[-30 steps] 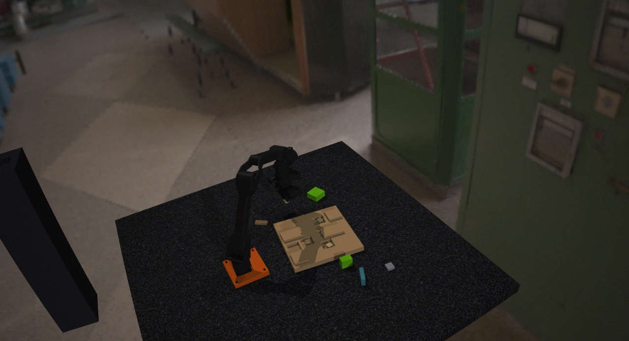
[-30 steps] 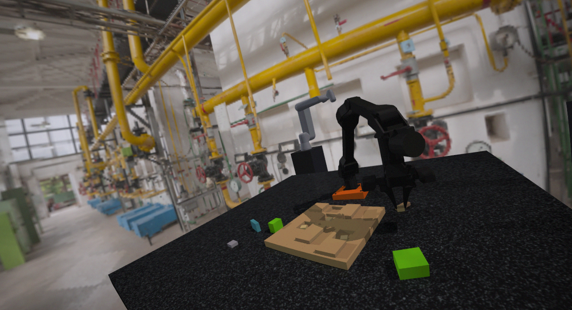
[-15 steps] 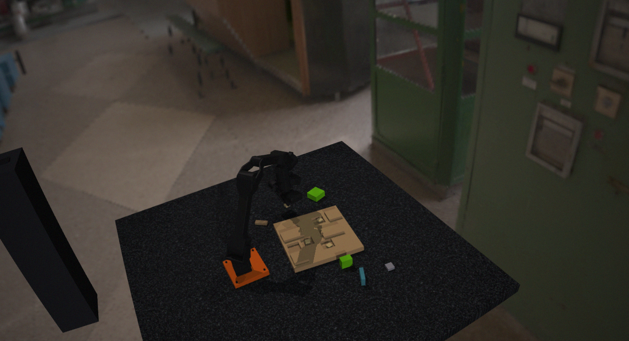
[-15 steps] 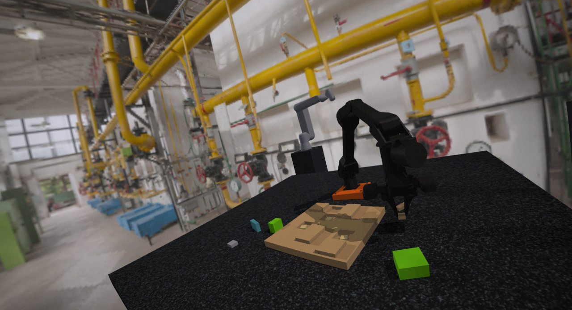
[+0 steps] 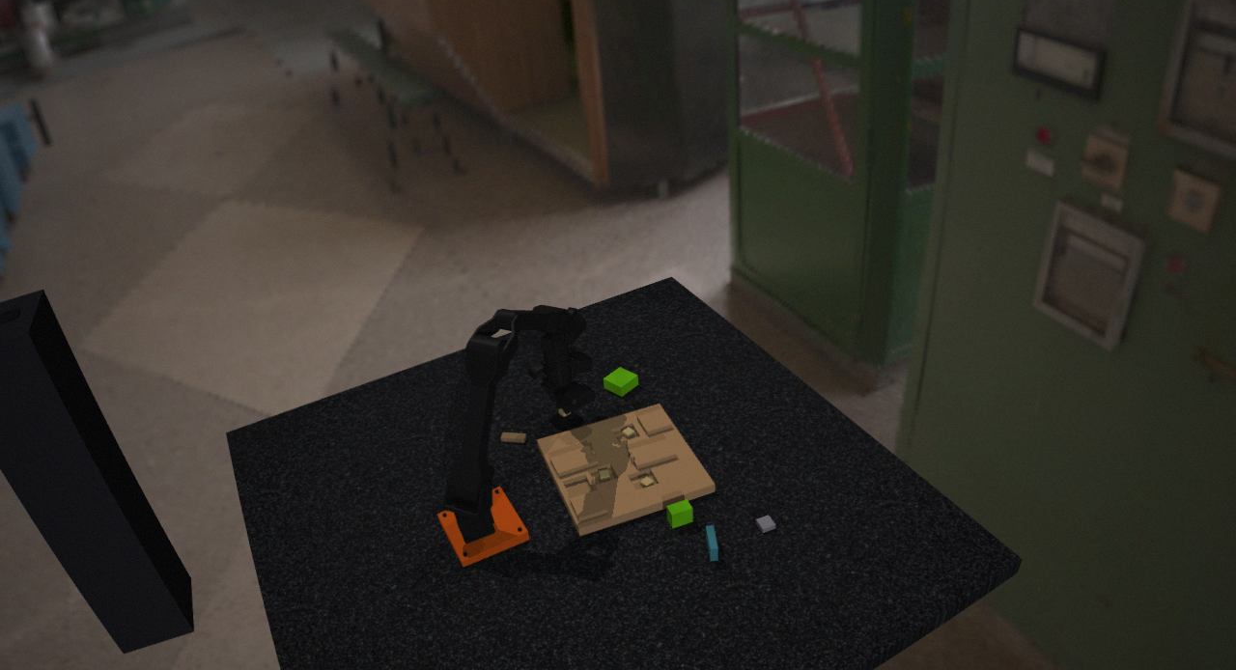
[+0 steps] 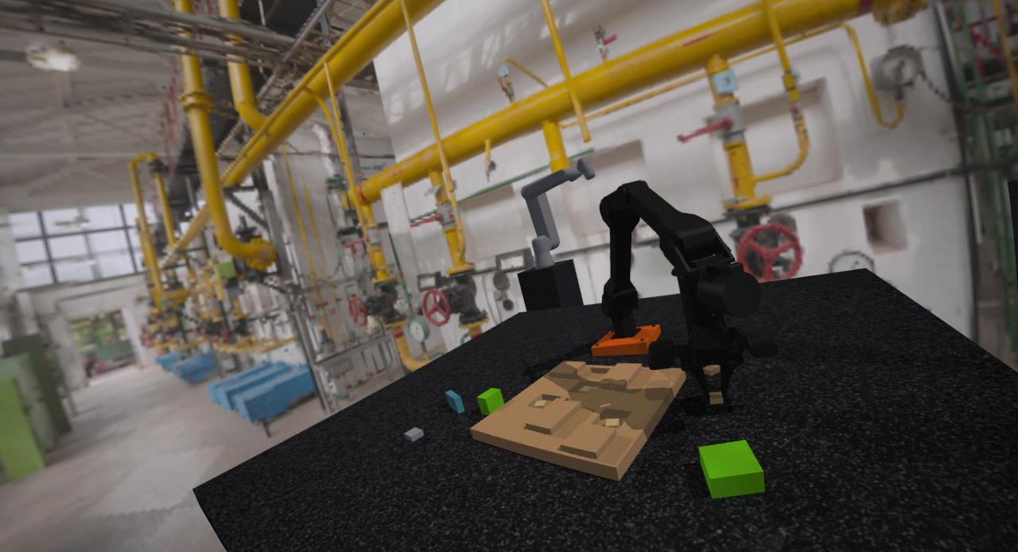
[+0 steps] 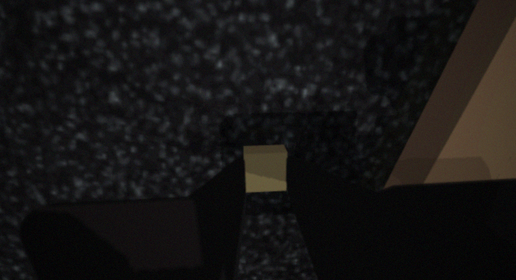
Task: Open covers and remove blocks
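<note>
The tan puzzle board (image 5: 683,485) (image 6: 512,428) (image 7: 484,123) lies flat on the black table, with raised covers and small tan blocks in open wells (image 5: 645,483) (image 6: 611,422). My gripper (image 5: 565,412) (image 6: 715,396) (image 7: 264,166) is low over the table, just off the board's corner nearest the arm's side. It is shut on a small tan block (image 5: 564,413) (image 6: 716,398) (image 7: 265,168) held close to the table top; I cannot tell whether it touches. Another tan block (image 5: 513,437) (image 6: 710,369) lies on the table near the arm.
A large green block (image 5: 620,380) (image 6: 731,468) lies off one side of the board. A small green block (image 5: 679,513) (image 6: 489,401), a teal block (image 5: 712,543) (image 6: 454,401) and a grey block (image 5: 765,522) (image 6: 413,433) lie off the opposite side. The arm's orange base (image 5: 482,535) (image 6: 626,340) stands beside the board.
</note>
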### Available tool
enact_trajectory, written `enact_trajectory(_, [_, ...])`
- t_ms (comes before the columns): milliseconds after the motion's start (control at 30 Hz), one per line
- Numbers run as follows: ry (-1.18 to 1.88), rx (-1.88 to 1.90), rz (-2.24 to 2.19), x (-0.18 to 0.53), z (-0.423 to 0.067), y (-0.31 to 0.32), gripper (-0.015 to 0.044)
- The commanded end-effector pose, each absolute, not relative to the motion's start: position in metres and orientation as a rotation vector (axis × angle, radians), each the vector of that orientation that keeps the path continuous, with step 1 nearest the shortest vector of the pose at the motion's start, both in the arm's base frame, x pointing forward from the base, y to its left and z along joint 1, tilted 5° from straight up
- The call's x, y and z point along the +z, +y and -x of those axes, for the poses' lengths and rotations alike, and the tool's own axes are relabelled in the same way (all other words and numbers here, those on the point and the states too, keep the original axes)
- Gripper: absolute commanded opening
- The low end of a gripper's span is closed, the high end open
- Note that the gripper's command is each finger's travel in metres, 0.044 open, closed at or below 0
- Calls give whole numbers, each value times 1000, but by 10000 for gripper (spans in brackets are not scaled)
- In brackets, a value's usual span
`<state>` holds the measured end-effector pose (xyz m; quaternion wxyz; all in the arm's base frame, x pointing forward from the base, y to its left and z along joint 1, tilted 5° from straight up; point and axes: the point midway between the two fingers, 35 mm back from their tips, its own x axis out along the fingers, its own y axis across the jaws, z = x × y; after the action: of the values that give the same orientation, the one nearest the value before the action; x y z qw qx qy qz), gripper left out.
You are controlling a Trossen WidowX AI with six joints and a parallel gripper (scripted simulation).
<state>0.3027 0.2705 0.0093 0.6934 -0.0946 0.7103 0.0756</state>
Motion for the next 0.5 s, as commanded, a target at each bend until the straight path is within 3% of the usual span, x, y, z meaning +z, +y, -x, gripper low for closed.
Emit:
enact_trajectory(0, [1594,164,208,0,-300,269,80])
enact_trajectory(200, [1594,164,208,-3,-300,268,80])
enact_trajectory(467, [1589,167,213,0,-301,269,290])
